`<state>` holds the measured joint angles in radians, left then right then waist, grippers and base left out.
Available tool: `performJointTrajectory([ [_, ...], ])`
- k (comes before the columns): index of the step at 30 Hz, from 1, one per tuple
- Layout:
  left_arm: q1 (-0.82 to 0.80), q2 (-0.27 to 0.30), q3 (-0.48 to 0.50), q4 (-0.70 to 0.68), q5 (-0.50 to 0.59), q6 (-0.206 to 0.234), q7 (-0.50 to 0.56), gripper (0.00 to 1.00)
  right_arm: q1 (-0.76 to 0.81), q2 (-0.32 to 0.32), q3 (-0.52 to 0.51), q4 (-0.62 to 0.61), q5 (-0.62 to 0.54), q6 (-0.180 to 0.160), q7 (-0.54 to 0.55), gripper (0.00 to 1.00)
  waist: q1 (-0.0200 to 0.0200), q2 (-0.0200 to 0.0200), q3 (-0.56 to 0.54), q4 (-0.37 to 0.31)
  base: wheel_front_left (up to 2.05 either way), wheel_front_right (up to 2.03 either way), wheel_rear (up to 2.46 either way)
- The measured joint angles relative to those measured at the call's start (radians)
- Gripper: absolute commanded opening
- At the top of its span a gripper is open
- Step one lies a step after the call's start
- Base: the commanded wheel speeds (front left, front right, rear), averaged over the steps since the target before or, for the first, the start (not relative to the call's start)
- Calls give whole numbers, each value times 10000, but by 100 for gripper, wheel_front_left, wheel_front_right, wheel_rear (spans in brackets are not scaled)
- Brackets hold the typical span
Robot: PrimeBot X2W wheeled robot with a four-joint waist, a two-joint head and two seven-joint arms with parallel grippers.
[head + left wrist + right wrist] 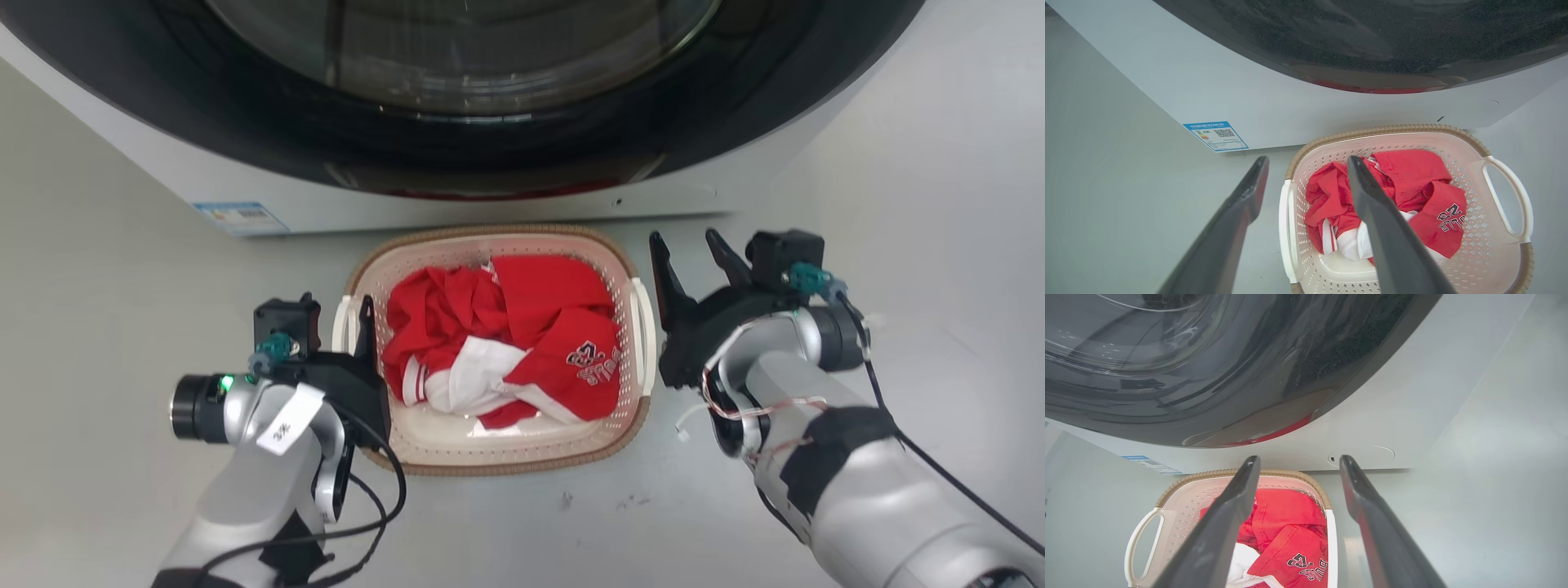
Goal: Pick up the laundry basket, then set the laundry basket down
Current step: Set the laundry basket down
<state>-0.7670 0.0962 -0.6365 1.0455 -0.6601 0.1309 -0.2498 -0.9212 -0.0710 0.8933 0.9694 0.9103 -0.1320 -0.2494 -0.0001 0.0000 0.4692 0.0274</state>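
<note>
The laundry basket (490,234) stands on the floor before the washing machine, cream with a brown rim, holding red and white clothes (506,335). My left gripper (359,322) hovers at its left white handle (343,322). In the left wrist view this gripper (1306,163) is open, and the handle (1286,228) lies in the gap between its fingers, beside the basket (1380,130). My right gripper (692,257) is open by the right handle (647,327). In the right wrist view it (1299,460) straddles that handle (1331,547) above the basket (1184,498). Whether either touches, I cannot tell.
The white washing machine (506,208) with its dark round door (457,98) rises right behind the basket. A blue label (241,216) is stuck low on its front left. Pale grey floor (98,327) spreads to both sides and in front.
</note>
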Motion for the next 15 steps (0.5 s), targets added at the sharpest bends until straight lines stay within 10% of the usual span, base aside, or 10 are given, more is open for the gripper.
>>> performJointTrajectory([
  [15, 3241, 284, 1808, -2917, 1705, 0, 0, 100, 3528, -650, -2391, -2481, -1893, 0, 2, 100, -1, -1, -2170, 25, 0, 0, 0],
])
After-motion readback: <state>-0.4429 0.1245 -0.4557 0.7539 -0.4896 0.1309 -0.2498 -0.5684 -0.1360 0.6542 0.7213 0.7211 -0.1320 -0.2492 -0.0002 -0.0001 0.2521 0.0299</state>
